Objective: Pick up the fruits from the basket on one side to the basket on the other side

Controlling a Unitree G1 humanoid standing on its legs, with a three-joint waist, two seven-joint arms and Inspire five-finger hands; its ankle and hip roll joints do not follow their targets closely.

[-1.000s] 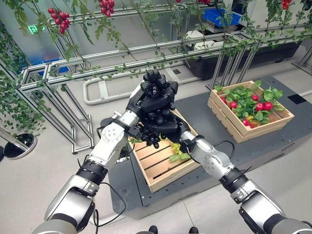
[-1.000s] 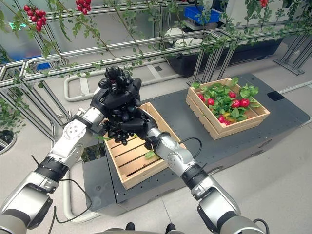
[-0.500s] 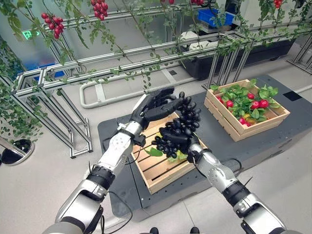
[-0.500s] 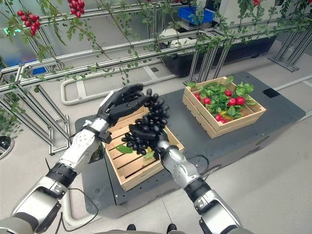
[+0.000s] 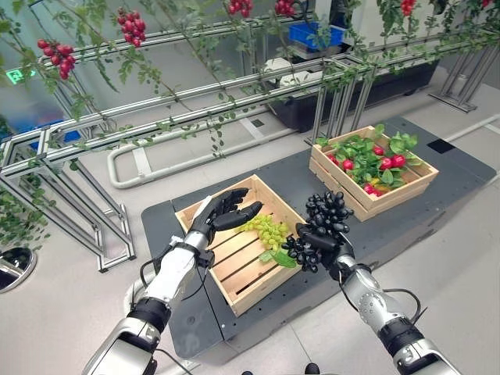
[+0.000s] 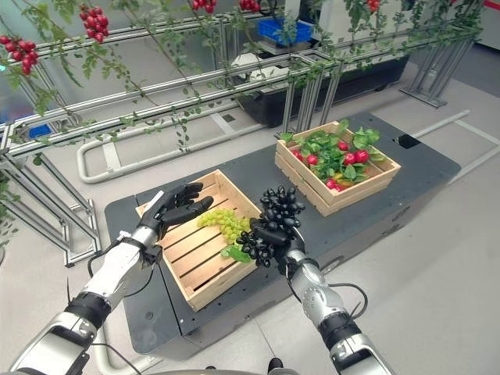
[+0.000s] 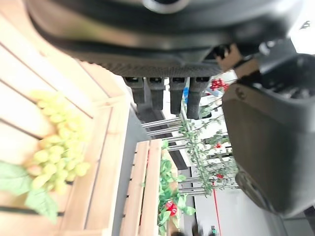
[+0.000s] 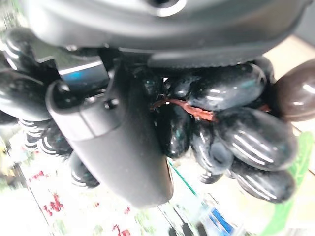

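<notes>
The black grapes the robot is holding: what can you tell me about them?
The black grapes are one bunch of glossy, oval, dark berries, with a reddish-brown stem showing between them up close. The right robot hand is curled round the bunch, holding it in the air past the near crate, towards the far crate. A green leaf hangs at its lower edge.

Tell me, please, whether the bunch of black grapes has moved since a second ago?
Yes. The black grapes, held in the right hand, have gone from above the near crate to past its right edge, towards the far crate.
</notes>
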